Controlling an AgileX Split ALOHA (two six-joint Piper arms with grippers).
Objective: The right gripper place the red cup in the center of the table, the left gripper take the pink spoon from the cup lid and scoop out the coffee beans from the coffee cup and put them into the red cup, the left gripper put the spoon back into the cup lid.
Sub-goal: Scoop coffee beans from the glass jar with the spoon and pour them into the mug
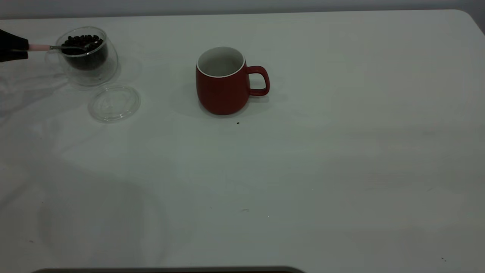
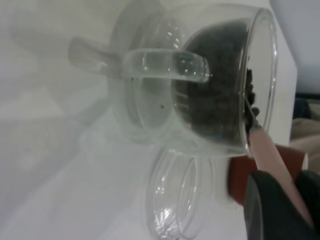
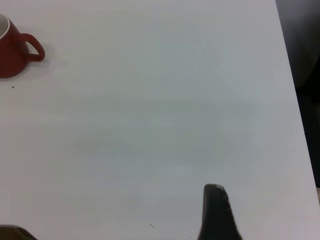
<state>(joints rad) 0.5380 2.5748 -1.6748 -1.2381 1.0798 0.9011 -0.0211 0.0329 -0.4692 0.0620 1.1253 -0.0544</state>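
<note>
While left jaws pinch the pink spoon [image 1: 57, 47], its bowl rests among coffee beans [image 1: 82, 40].

The coffee cup [image 2: 200, 80] fills most of the left wrist view, its clear handle [image 2: 165, 65] facing the camera and the dark coffee beans [image 2: 215, 95] heaped inside. The left gripper [image 2: 280, 210] clamps the pale handle of the pink spoon [image 2: 267, 155], whose metal neck reaches over the rim into the beans. The cup lid [image 2: 177, 200] lies just beside the cup on the white bench [image 2: 60, 165]. Part of the red cup [image 2: 240, 185] shows behind.
</note>
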